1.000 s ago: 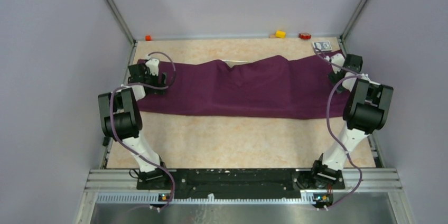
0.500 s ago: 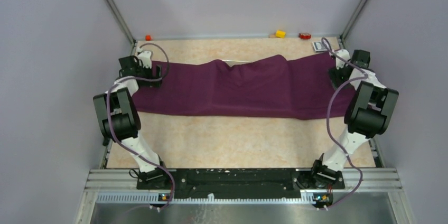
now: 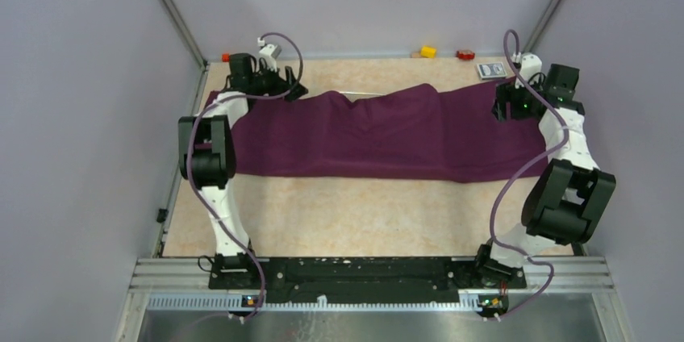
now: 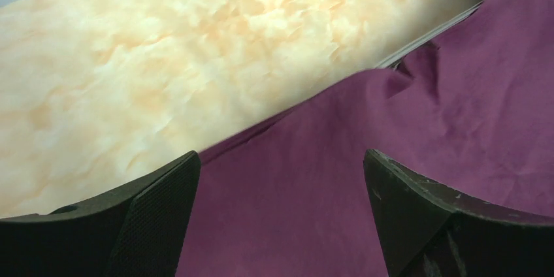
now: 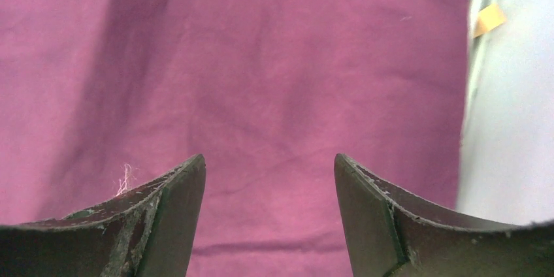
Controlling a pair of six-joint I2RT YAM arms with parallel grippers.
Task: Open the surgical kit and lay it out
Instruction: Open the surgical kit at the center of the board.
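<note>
The dark purple cloth wrap (image 3: 379, 136) lies spread in a long band across the far half of the table, humped in the middle over whatever it covers. A thin silver tray edge (image 3: 363, 93) peeks out behind it and shows as a pale rim (image 4: 431, 32) in the left wrist view. My left gripper (image 3: 294, 89) hangs open over the cloth's far left edge (image 4: 392, 127), nothing between its fingers (image 4: 281, 159). My right gripper (image 3: 502, 106) stands open above the cloth's right end (image 5: 261, 61), its jaws (image 5: 269, 158) empty. No clamps or tweezers show.
Along the back wall sit an orange block (image 3: 227, 57), a yellow block (image 3: 427, 52) and a red block (image 3: 465, 55). A blue-white card packet (image 3: 491, 70) lies at the back right corner. Enclosure walls stand close on both sides.
Both arms have drawn away from the cloth's ends and stretched toward the back. The left gripper swung right along the far edge and opened wider. The cloth stays flat.
</note>
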